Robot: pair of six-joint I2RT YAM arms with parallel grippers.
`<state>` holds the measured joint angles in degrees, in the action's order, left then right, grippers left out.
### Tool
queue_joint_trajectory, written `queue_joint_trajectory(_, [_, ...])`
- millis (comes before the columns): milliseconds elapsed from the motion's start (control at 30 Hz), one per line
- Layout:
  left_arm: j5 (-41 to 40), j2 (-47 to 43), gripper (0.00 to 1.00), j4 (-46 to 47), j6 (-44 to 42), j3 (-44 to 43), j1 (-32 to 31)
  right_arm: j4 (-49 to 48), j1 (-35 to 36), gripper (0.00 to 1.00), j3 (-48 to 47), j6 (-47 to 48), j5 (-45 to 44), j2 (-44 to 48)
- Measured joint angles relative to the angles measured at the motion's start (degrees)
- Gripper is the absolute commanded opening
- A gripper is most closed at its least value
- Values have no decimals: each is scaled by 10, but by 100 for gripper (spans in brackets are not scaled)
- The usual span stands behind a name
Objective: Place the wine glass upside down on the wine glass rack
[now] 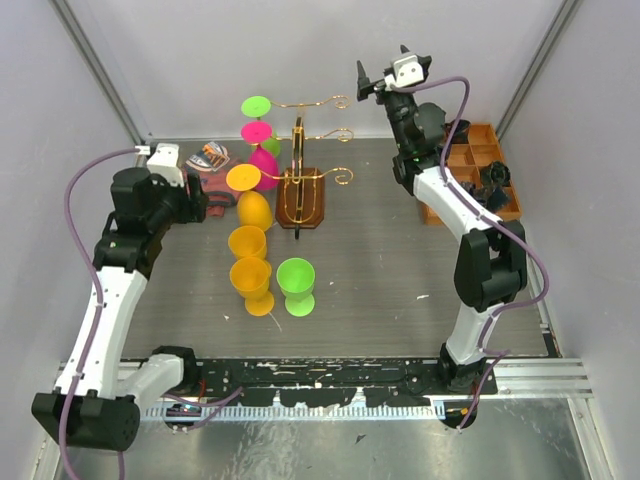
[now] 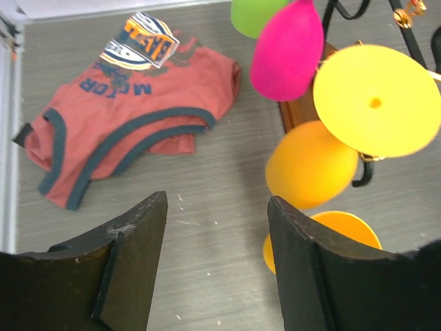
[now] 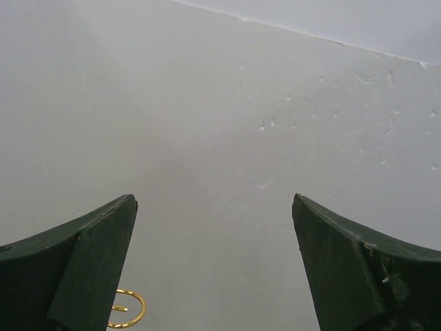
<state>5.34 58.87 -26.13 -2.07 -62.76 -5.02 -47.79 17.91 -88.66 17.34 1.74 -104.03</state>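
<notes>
Orange tray [image 1: 487,129] holds dark parts [image 1: 493,182], gold rack [image 1: 300,205] three inverted glasses [image 1: 264,170]; left end effector [image 2: 215,262], right end effector [image 3: 213,269] released.

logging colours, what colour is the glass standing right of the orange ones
The glass is bright green, clearest in the top view.

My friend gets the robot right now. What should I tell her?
Left end effector: open, empty, raised beside the hung yellow glass.
Right end effector: open, empty, raised, facing the back wall.
Wine glass rack: back middle of the table.
Done: the hung green glass, hung pink glass and yellow one hang upside down on its left arms.
Left: the rear orange glass, front orange glass and standing green glass wait on the table in front of the rack.
</notes>
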Motion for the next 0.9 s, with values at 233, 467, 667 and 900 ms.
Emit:
queue_joint_trajectory(233, [16, -11, 62, -12, 53, 37, -31, -4, 0, 100, 1, 8, -2, -13])
queue_joint_trajectory(467, [19, 32, 57, -16, 66, 37, -80, -10, -1, 100, 16, 16, -3, -13])
queue_joint_trajectory(667, [18, 76, 54, -46, 69, 31, -102, -10, -4, 100, 35, 24, -6, -13])
queue_joint_trajectory(900, [16, 103, 53, -83, 88, 27, -125, -12, -13, 100, 48, 27, -8, -4])
